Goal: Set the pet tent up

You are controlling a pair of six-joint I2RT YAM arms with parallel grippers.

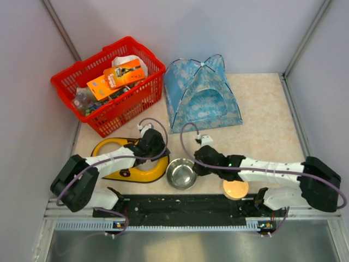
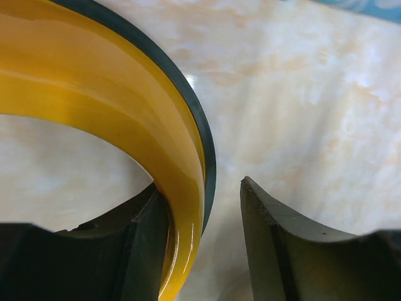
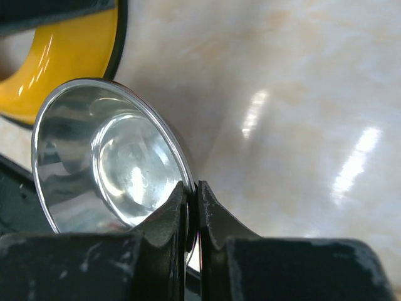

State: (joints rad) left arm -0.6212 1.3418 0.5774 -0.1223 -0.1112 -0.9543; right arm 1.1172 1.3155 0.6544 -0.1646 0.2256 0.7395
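Seeing the pet tent standing popped up at the back of the desk, just beside the red basket on its right, with the arched doorway facing the arms and the base running roughly left to right. Judging it as looking set up. Placing it straight ahead of both arms and well apart from either pair of fingers, with neither touching it. Finding the right fingers clenched on the rim of the steel bowl, almost directly in front of the doorway. Reckoning that arm slightly the better placed for any reach to the tent, though needing to let go of the bowl first. Finding the left fingers parted astride the rim of the yellow ring, touching it on one side and standing off across a gap on the other, so clamping nothing. Relying on the top view alone for the tent's place, and taking only the two grips from the wrist views, hidden from above by the wrists. Noting a blue sliver at the top corner of the left wrist view, too small to call. Passing over an orange disc lying near the right arm's base.
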